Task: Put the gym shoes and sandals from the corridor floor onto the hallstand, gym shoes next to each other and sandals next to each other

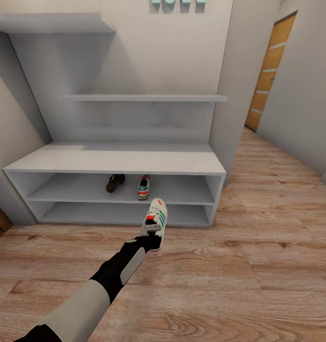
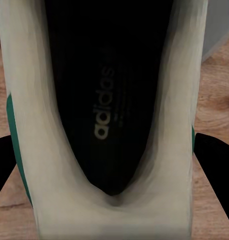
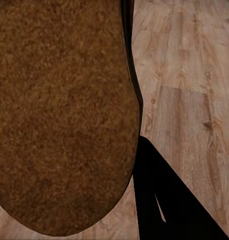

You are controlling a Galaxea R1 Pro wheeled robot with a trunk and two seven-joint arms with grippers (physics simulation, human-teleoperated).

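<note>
At 12 o'clock of the left gripper (image 1: pixel 153 228), a sneaker (image 1: pixel 156 214) is clamped by its heel just before the rack (image 1: pixel 115 164). It's best slid onto the upper shelf, at 3 o'clock of the other sneaker (image 1: pixel 143 187). A sandal (image 3: pixel 59 115) seems held by the right gripper (image 3: pixel 144 150), though the clamp can't be confirmed.

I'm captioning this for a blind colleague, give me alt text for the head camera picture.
The left end effector holds a cream-white sneaker with green stripes in front of a pale grey-white shoe rack. On its upper open shelf sit a dark brown sandal and a matching sneaker, above brown wood-plank floor.
</note>
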